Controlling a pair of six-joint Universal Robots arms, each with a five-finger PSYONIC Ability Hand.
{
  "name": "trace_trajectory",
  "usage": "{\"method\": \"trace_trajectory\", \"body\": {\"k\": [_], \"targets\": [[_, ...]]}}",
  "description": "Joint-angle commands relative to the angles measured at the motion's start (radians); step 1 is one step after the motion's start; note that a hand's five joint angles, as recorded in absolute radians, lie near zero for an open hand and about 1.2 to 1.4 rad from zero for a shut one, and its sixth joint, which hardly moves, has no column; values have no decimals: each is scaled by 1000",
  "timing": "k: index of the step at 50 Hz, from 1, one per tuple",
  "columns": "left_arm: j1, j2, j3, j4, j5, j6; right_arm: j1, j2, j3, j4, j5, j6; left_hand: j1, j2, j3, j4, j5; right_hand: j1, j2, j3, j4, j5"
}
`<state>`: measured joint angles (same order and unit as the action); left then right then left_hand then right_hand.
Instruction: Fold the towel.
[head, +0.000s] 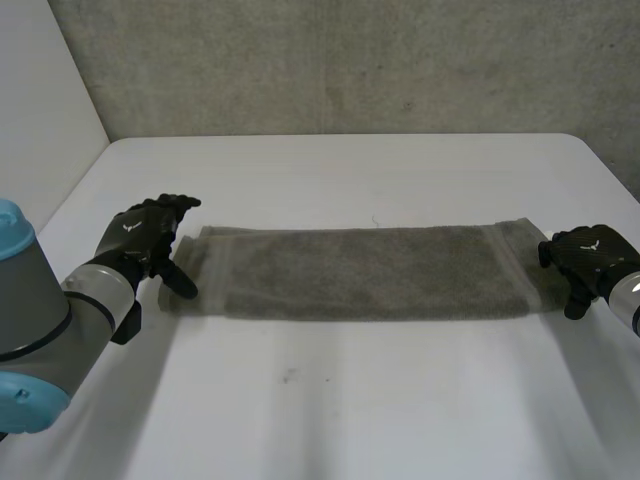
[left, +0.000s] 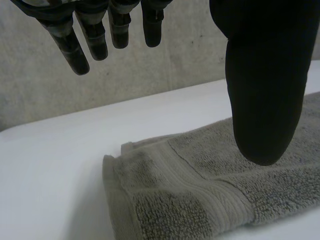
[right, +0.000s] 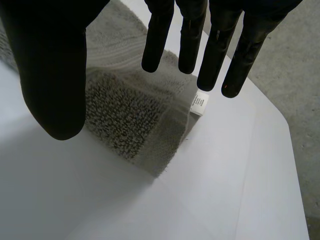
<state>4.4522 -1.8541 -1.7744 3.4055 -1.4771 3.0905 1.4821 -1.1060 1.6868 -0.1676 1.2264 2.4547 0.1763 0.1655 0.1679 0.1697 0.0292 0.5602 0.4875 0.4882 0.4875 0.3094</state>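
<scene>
As you read the head view from the left, you meet the left arm (head: 40, 330) first, with its grey joint and light-blue cap, low beside the white table (head: 330, 410). Its left hand (head: 143, 236) sits at the left end of the grey towel (head: 360, 272). The fingers point away toward the concrete wall (head: 350, 60), and the thumb angles down over the towel's short edge. From your left wrist view, that hand is spread and holds nothing: the fingers (left: 92, 37) are straight and well apart from the thumb (left: 265, 95). The towel's end (left: 195, 195) lies beneath them on the table. You cannot tell from here whether the thumb touches the cloth. Two layers show at that end, one corner peeking out behind the other, with a woven band running across near the edge.

Moving across, you see the towel stretched as a long, narrow, flat strip from left to right over the middle of the table.

At its right end you find the right hand (head: 590, 258), just over the towel's short edge. In your right wrist view its fingers (right: 157, 45) are straight, the thumb (right: 50, 80) is set wide of them, and nothing is gripped. Below them lies the towel's corner (right: 125, 112), with a small white label (right: 199, 103) at its edge, under the fingertips.
</scene>
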Motion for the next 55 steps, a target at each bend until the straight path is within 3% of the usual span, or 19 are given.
{"method": "trace_trajectory", "body": {"k": [1, 5, 7, 9, 22, 32, 35, 37, 40, 44, 48, 55], "targets": [[1, 1, -13, 43, 0, 0, 0, 77, -19, -61, -4, -14, -2, 9, 7, 5, -29, 53, 126, 125, 126, 129], [12, 1, -14, 44, 0, 0, -2, 94, -29, -64, -1, -28, -2, 9, 7, 5, -29, 267, 340, 340, 340, 344], [15, 1, -14, 44, 0, 0, -3, 113, -44, -66, 5, -42, -2, 9, 7, 5, -29, 720, 793, 792, 793, 796], [16, 1, -14, 44, 0, 0, -9, 118, -51, -70, 8, -43, -2, 9, 7, 5, -29, 835, 908, 907, 908, 911], [22, 1, -22, 46, 0, 0, -152, 78, -61, -70, 48, -57, -2, 9, 7, 5, -29, 836, 909, 908, 909, 912], [30, 3, -25, 46, 0, 0, -229, 15, -124, -20, 119, -178, -2, 9, 7, 5, -29, 836, 909, 908, 909, 912], [30, 3, -25, 46, 0, -1, -175, -2, -165, -6, 139, -168, -2, 9, 7, 5, -29, 836, 909, 908, 909, 912], [30, 3, -27, 46, 0, -1, -53, -32, -220, -4, 172, -143, -2, 9, 7, 5, -29, 836, 909, 908, 909, 912], [30, 4, -27, 46, 0, -1, 15, -37, -251, -4, 191, -128, -2, 9, 7, 5, -29, 836, 909, 908, 909, 912], [32, 7, -27, 46, -2, -1, 235, -28, -337, -6, 228, -106, -2, 9, 7, 5, -29, 836, 909, 908, 909, 912], [36, 10, -30, 46, -2, -1, 484, 35, -418, -16, 228, -106, -2, 9, 7, 5, -29, 836, 909, 908, 909, 912], [36, 10, -36, 46, -2, -1, 739, 170, -479, -26, 220, -108, -2, 9, 7, 5, -29, 836, 909, 908, 909, 912]]}}
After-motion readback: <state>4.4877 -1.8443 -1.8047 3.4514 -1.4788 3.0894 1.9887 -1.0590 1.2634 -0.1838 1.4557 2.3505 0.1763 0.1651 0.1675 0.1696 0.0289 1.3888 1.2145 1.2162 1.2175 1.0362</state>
